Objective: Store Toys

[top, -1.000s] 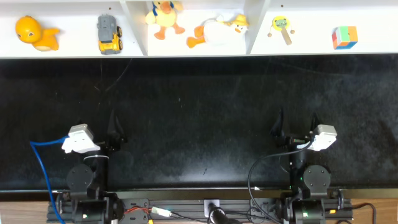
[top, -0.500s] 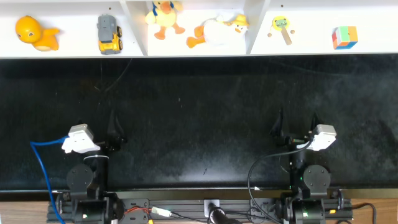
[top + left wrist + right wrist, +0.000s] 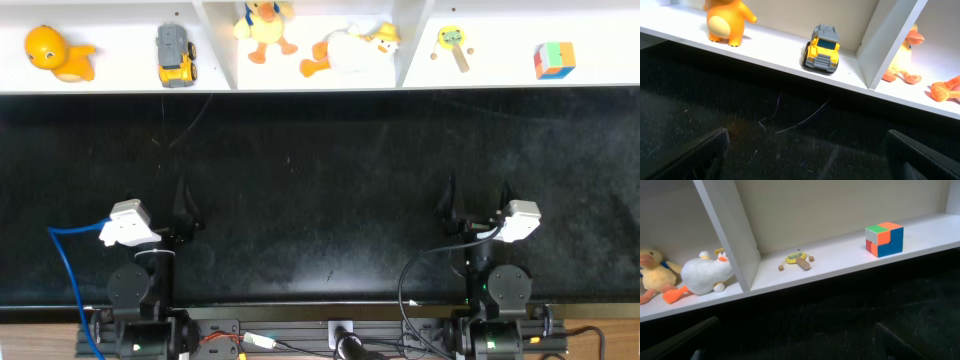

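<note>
While both arms sit low by their bases at the near edge of the black mat [image 3: 320, 170], I see the left gripper [image 3: 806, 134] and the right gripper [image 3: 796, 324] spread wide, holding nothing. The toys sit in the white shelf [image 3: 300, 82] along the far edge: orange duck [image 3: 55, 52] and yellow truck [image 3: 176, 55] in the left compartment, yellow plush duck [image 3: 264, 30] and white plush duck [image 3: 350, 50] in the middle, wooden toy [image 3: 452, 42] and coloured cube [image 3: 554, 59] in the right.

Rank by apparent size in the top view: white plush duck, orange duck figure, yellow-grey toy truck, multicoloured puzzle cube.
1. white plush duck
2. orange duck figure
3. yellow-grey toy truck
4. multicoloured puzzle cube, clearly smaller than the truck, so that pair is not close.
</note>
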